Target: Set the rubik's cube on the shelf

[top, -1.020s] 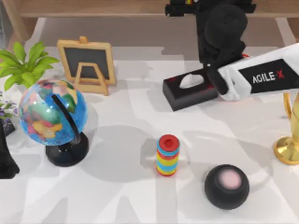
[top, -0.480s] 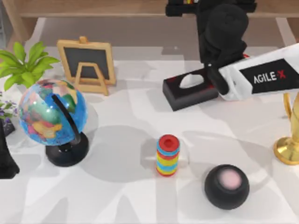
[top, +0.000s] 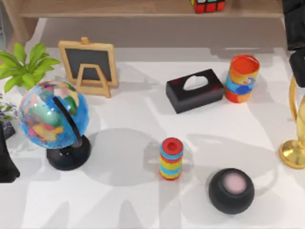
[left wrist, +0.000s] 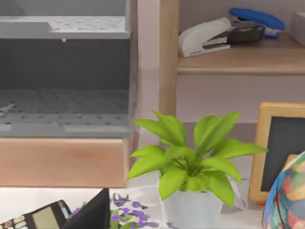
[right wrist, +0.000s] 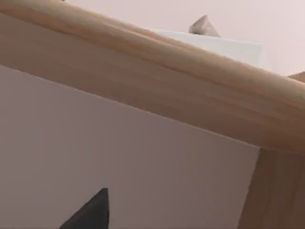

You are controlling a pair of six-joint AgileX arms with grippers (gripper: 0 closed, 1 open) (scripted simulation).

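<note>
Rubik's cube (top: 208,5) sits on the shelf (top: 119,8) at the top view's far edge, right of centre, free of any grip; right arm (top: 295,28) dark at the far right edge, well apart from the cube, its pincer's state cannot be told; left arm (top: 7,160) parked at the left edge beside the globe (top: 53,113); left pincer's state likewise cannot be told; tissue box (top: 194,89) and striped can (top: 242,78) stand on the table (top: 133,143) below the shelf.
</note>
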